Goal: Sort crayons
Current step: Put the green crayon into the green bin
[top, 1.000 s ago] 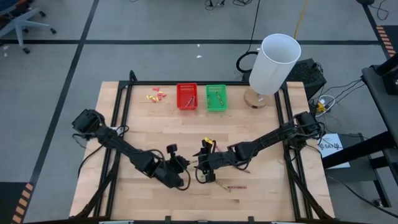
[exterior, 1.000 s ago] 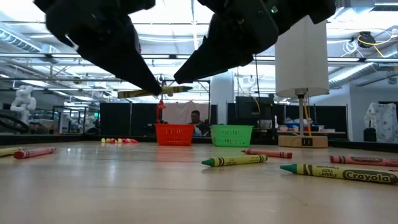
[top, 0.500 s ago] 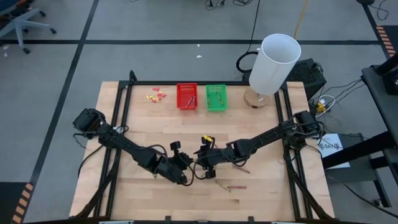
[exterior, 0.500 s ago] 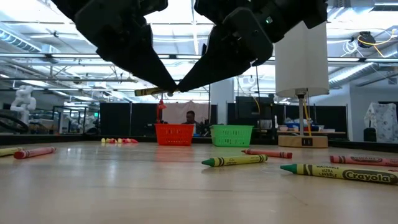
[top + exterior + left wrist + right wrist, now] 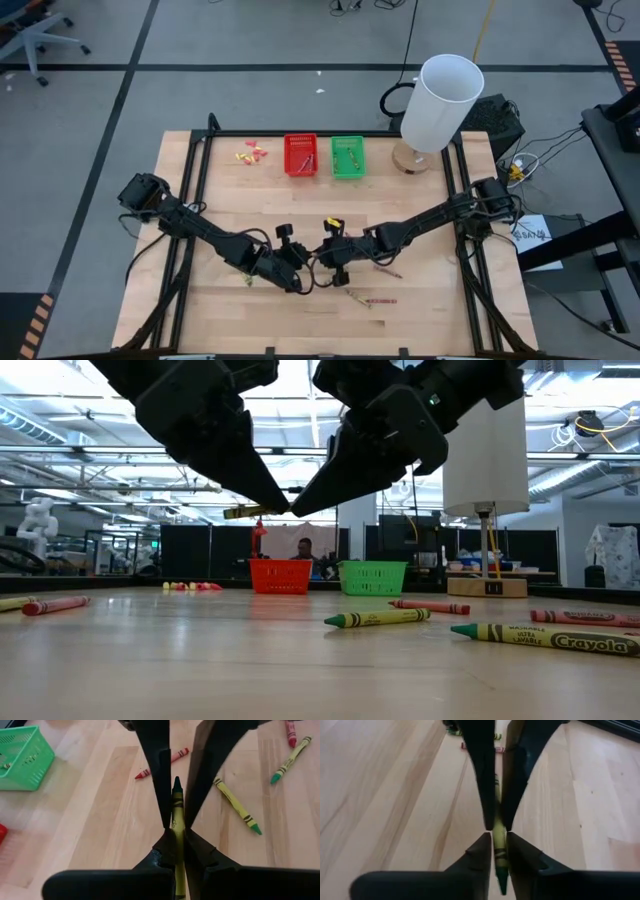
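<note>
A yellow-green crayon [image 5: 177,805] hangs level above the middle of the table [image 5: 430,300], held between both grippers, which meet tip to tip. My left gripper [image 5: 176,834] comes from the table's left and is shut on it. My right gripper [image 5: 498,836] comes from the right and is shut on the same crayon [image 5: 500,865]. In the low view a stretch of the crayon [image 5: 245,512] sticks out under the left fingers. Its green point faces the right arm. My left gripper pinches the crayon's wrapped middle [image 5: 176,826] between its two fingers, which slant down from the table's left and lie along the crayon. The crayon is clear of the table and runs back between the fingers. My right gripper pinches the crayon [image 5: 496,827] between its two fingers, just ahead of the left fingertips. The fingers slant down from the table's right, along the crayon. The pointed end [image 5: 501,887] reaches back between them.
Loose crayons lie on the wood below and to the near right [image 5: 378,300] [image 5: 378,618] [image 5: 545,638], others at the left [image 5: 55,603]. A red basket [image 5: 300,155] and a green basket [image 5: 347,157] stand at the far edge, beside small scraps [image 5: 252,153] and a white lamp [image 5: 440,100].
My left gripper has carried the crayon a little toward the table's right, into my right gripper's open fingers. My right gripper has then shut on the crayon. The crayon has stayed level and clear of the table.
</note>
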Tool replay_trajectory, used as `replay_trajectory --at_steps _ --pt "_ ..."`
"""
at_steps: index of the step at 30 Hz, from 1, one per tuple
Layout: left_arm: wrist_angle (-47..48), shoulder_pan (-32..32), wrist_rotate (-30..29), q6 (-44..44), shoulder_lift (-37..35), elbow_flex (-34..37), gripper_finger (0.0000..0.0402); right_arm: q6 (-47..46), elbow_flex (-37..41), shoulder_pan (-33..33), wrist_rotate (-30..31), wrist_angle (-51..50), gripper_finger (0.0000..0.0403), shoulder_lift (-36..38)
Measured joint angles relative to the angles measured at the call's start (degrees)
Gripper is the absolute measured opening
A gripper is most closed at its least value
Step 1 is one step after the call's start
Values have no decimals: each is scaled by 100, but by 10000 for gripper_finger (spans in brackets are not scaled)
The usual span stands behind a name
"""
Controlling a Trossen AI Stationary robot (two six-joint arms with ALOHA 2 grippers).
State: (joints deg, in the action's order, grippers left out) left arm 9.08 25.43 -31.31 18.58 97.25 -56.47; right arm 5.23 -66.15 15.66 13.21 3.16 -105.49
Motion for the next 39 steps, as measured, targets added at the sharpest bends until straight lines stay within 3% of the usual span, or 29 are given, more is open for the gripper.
replay_trajectory --at_steps 6,12,22,26,32,39 --pt "5 0 44 -101 0 0 11 25 0 0 -3 -4 13 0" --pt "-1 -2 188 -203 0 0 21 42 2 2 -22 -7 12 0" --pt "382 7 240 -397 -380 2 175 327 4 -63 -4 -280 13 141" --pt "774 26 -98 -409 -1005 -1 211 396 4 -154 -152 -793 13 512" --pt "1300 48 -987 -711 -1819 27 218 746 4 -284 -293 -1510 13 1269" --pt "189 48 -1462 -1563 -2459 576 218 1280 6 -393 -275 -1928 13 2364"
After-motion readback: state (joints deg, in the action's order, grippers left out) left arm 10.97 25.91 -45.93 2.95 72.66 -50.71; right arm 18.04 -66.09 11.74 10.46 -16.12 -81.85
